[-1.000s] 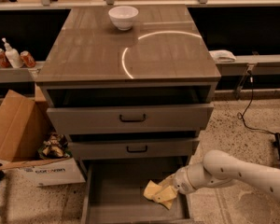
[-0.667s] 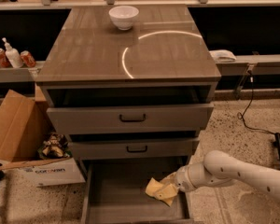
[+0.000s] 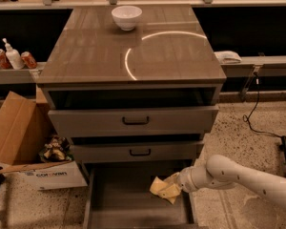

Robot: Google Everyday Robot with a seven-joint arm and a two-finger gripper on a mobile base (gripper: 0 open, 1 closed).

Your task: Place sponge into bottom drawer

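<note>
The pale yellow sponge [image 3: 165, 188] hangs over the right side of the open bottom drawer [image 3: 124, 202], which is pulled out furthest from the grey-brown cabinet. My gripper [image 3: 179, 182] reaches in from the lower right on a white arm and is shut on the sponge's right end, holding it just above the drawer floor. The sponge droops to the left of the gripper.
A white bowl [image 3: 127, 17] stands at the back of the cabinet top [image 3: 133, 56]. Two upper drawers with black handles [image 3: 136, 121] are partly open. An open cardboard box [image 3: 24, 147] stands on the floor to the left. A bottle, two cans and a cable [image 3: 257, 113] lie along the sides.
The gripper and sponge have moved lower and toward the back over the right side of the bottom drawer.
</note>
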